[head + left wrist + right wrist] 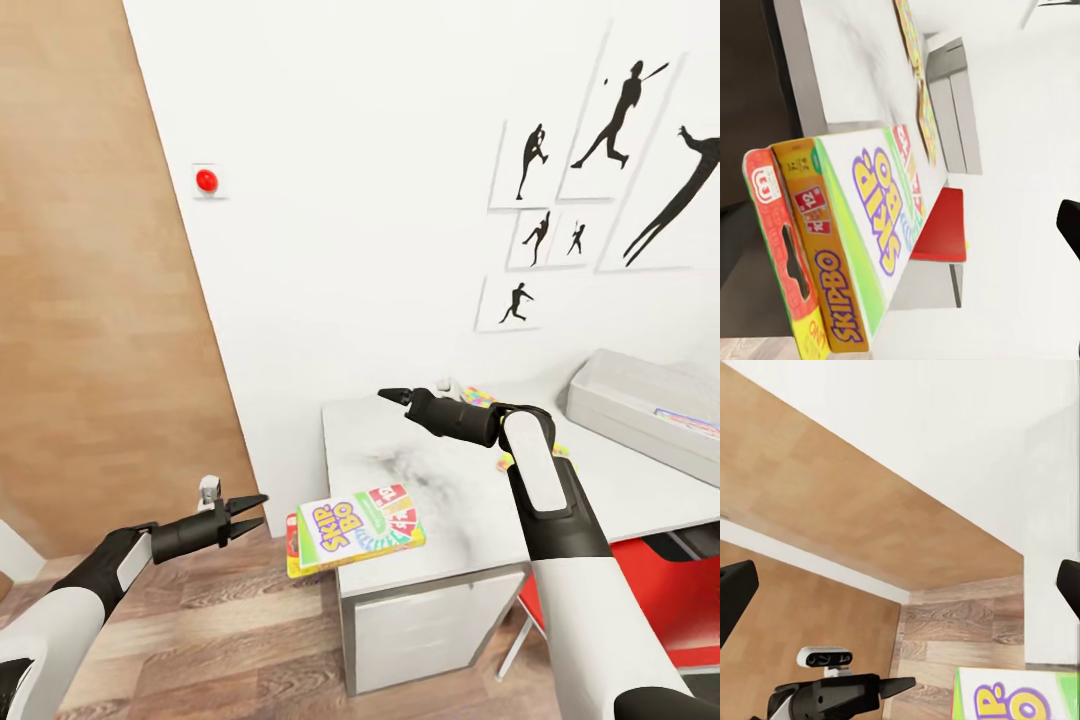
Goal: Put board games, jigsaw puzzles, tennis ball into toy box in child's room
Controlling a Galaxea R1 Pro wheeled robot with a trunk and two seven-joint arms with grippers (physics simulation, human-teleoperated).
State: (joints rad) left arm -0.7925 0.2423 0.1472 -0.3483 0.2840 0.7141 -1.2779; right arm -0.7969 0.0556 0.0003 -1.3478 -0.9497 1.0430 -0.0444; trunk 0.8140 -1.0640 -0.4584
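Note:
The SKIP-BO board game [360, 530] lies flat on the table's [450, 500] front left corner and overhangs the edge; it looms close in the left wrist view [870, 232]. My left gripper [255, 508] hovers open just left of it, over the floor, holding nothing. Over the table's back part my right gripper [392, 395] is open and empty, its fingers wide apart in the right wrist view. A jigsaw puzzle [478, 395] peeks from behind the right arm, and two puzzles [926, 120] show in the left wrist view. The grey toy box [630, 400] stands at the right.
A red chair [680, 590] is tucked under the table at the right. Black silhouette prints [600, 170] and a red button [206, 180] hang on the white wall. A wooden panel [90, 300] stands at the left above plank floor [230, 640].

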